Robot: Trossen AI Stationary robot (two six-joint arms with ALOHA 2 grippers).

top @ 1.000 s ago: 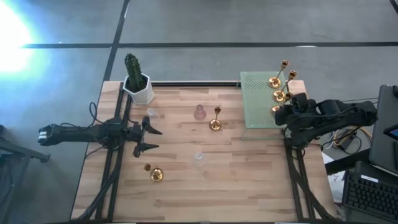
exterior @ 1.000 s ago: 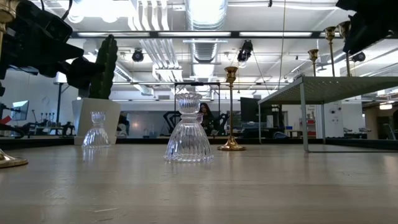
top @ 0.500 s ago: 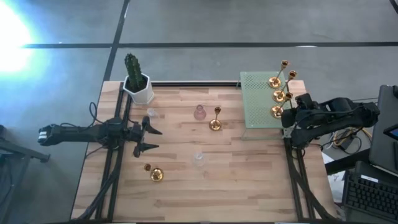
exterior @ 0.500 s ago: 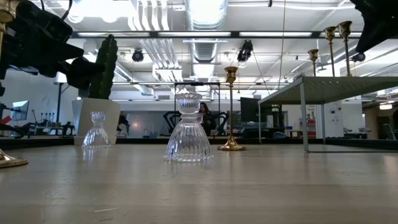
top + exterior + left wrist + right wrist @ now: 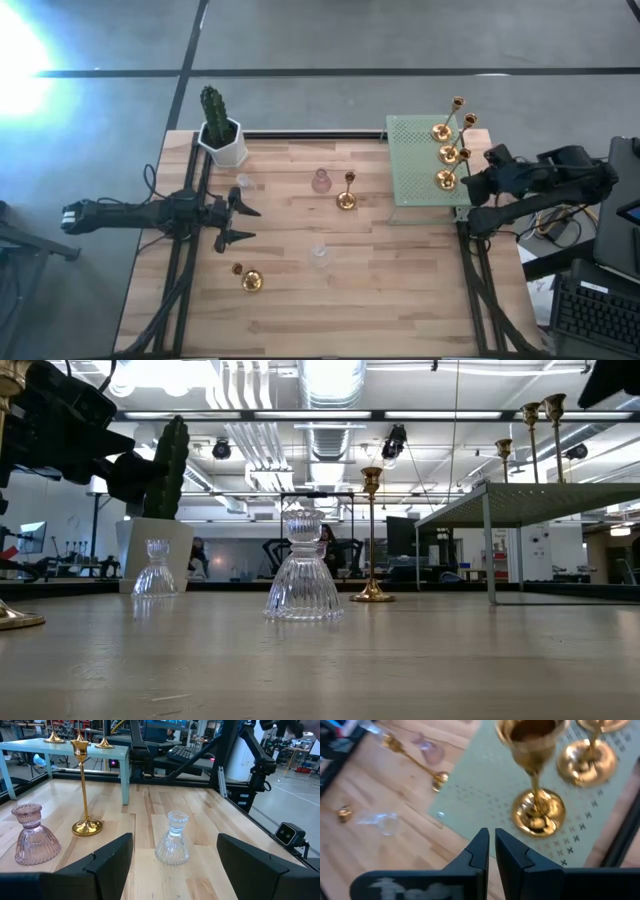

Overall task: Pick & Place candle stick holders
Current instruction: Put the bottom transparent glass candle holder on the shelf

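Note:
Three gold candle stick holders (image 5: 446, 155) stand by their round bases on the raised green rack (image 5: 410, 160) at the far right. A fourth gold holder (image 5: 346, 198) stands mid-table beside a pinkish glass one (image 5: 321, 181). Clear glass holders stand at the middle (image 5: 320, 253) and far left (image 5: 243, 182). Another gold holder (image 5: 249, 281) stands near left. My right gripper (image 5: 470, 186) is shut and empty just right of the rack, above its nearest gold holder (image 5: 537, 815). My left gripper (image 5: 253, 224) is open and empty at the left, facing the clear glass holder (image 5: 172, 840).
A white pot with a green cactus (image 5: 220, 135) stands at the far left corner. The rack's legs (image 5: 489, 545) stand on the table at the right. Bare wood lies along the near side (image 5: 380, 310). A keyboard (image 5: 595, 310) lies off the table's right.
My right gripper has drawn back from the rack toward the table's right edge and risen. The nearest gold holder on the rack, which the gripper partly covered before, now stands in plain view.

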